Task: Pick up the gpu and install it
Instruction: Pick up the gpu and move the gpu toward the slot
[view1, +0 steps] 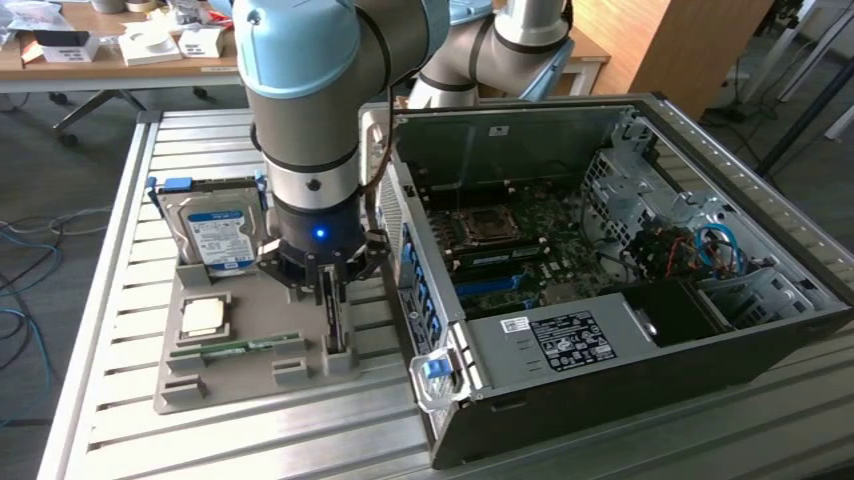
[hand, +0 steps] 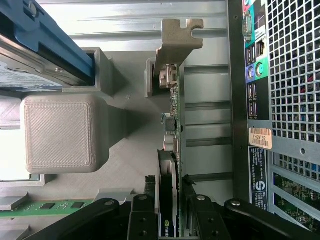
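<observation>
The gpu (hand: 170, 125) stands on its edge in a slot of the grey holder (view1: 200, 385), with its silver bracket (hand: 176, 40) at one end. In the exterior view the gpu (view1: 334, 328) is a thin dark strip under the arm. My gripper (hand: 169, 184) has come down over the card's other end. One finger stands on each side of the card, close to its faces, and the jaws are partly closed. In the exterior view my gripper (view1: 332, 300) hangs low over the holder, beside the open computer case (view1: 601, 250).
The holder also carries a silver hard drive (view1: 220, 235) with a blue label, a green memory stick (view1: 247, 346) and a square chip (view1: 203, 317). The case's rear panel (hand: 285, 75) stands close beside the card. Everything rests on a slatted metal table (view1: 120, 200).
</observation>
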